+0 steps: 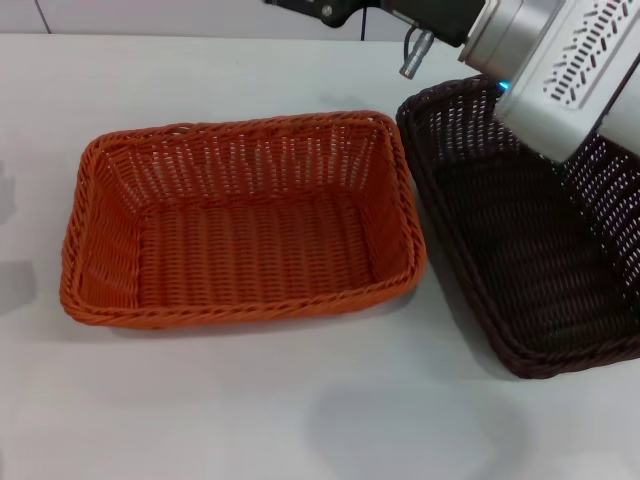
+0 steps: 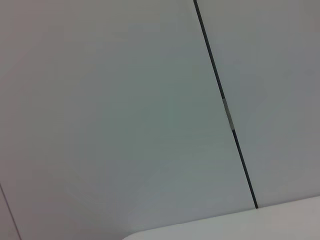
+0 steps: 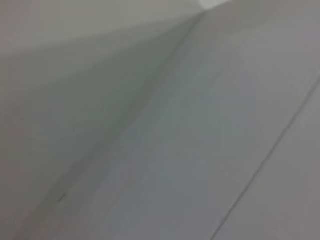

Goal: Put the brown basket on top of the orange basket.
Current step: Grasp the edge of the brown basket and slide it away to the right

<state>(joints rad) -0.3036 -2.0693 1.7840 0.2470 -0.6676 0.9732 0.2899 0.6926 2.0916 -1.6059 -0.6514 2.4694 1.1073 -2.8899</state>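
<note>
The orange basket [image 1: 245, 235] stands empty on the white table, left of centre in the head view. The brown basket [image 1: 520, 270] stands right beside it on the right, its near rim close to the orange rim, and it is also empty. My right arm [image 1: 560, 60] reaches in from the upper right, above the brown basket's far end. Its gripper [image 1: 322, 8] is at the top edge, beyond the baskets and mostly cut off. My left gripper is out of view. Neither wrist view shows a basket.
The white table [image 1: 250, 420] stretches in front of and to the left of the baskets. The left wrist view shows a pale wall with a dark seam [image 2: 225, 107]. The right wrist view shows only pale surfaces.
</note>
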